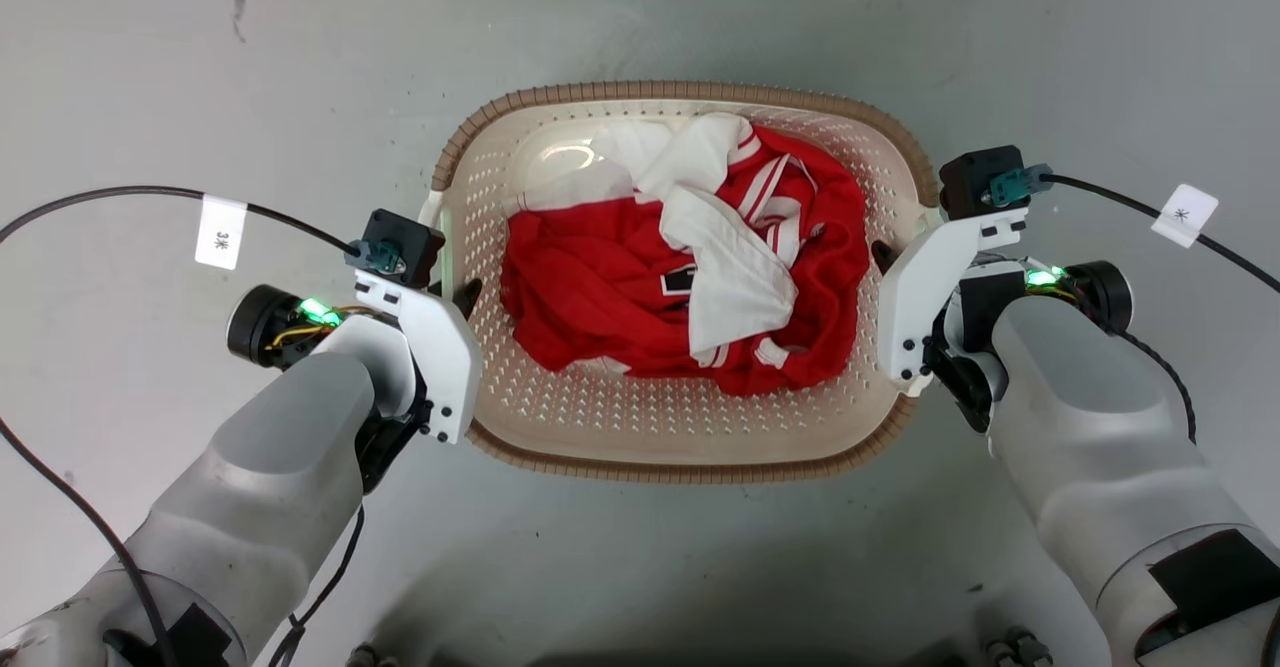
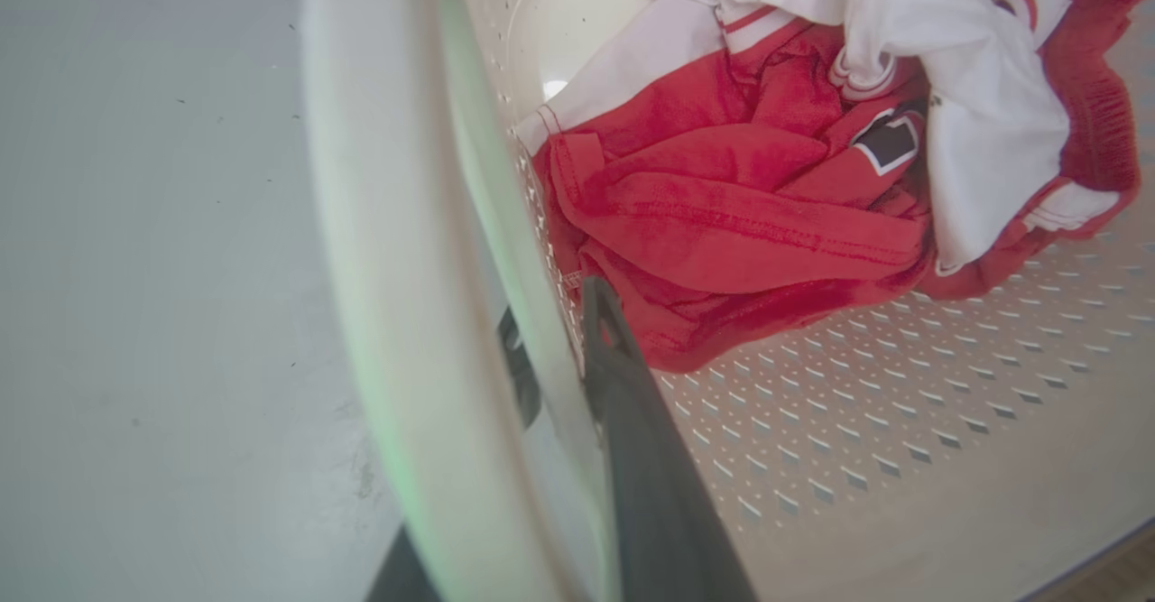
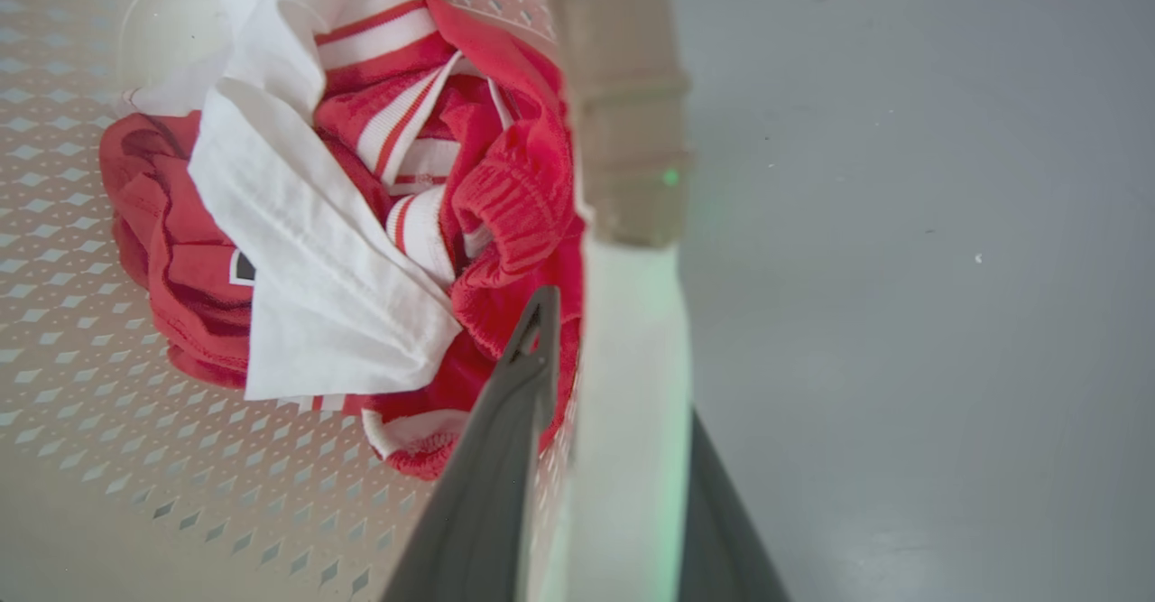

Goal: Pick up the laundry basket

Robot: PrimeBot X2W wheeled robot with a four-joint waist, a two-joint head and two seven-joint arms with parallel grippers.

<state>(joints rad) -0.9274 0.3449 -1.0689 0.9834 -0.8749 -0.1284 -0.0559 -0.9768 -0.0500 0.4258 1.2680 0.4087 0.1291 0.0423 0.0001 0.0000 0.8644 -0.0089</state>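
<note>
The left pincer [image 1: 452, 294] and the right pincer [image 1: 898, 257] each squeeze one side of the laundry basket [image 1: 690, 90], which holds red and white clothes [image 1: 620, 297].

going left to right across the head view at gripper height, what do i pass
white tag on the left cable → left gripper at the left wall of the laundry basket → red and white clothes inside it → right gripper at its right wall → white tag on the right cable
</note>
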